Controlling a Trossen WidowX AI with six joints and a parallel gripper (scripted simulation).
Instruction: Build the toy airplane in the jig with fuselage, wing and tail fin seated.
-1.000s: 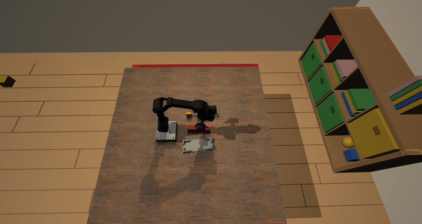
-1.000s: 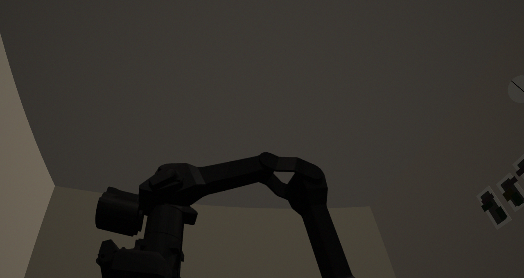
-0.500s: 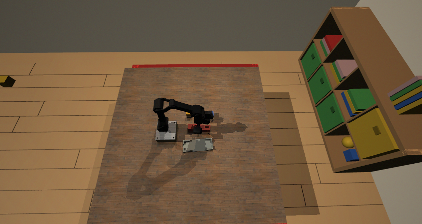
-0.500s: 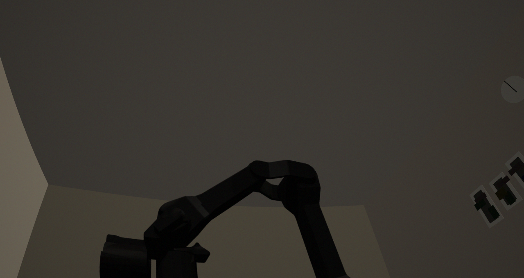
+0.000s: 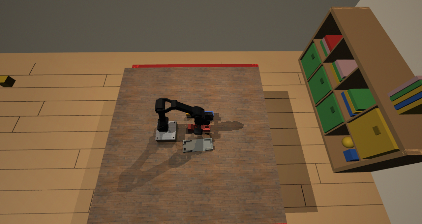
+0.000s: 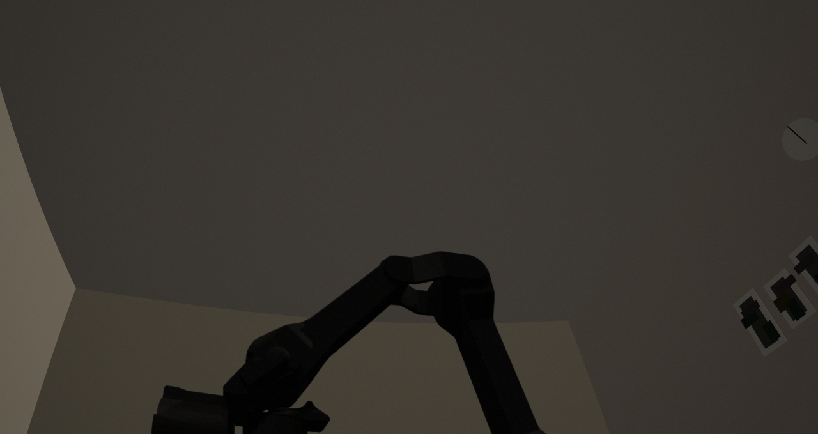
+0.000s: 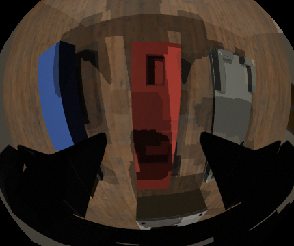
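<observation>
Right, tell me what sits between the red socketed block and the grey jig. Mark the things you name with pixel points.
Only a bare, partly shadowed strip of brown wooden tabletop (image 7: 192, 102) separates the red socketed block (image 7: 147, 109) from the flat grey jig (image 7: 232, 113); the wrist view shows it.
</observation>
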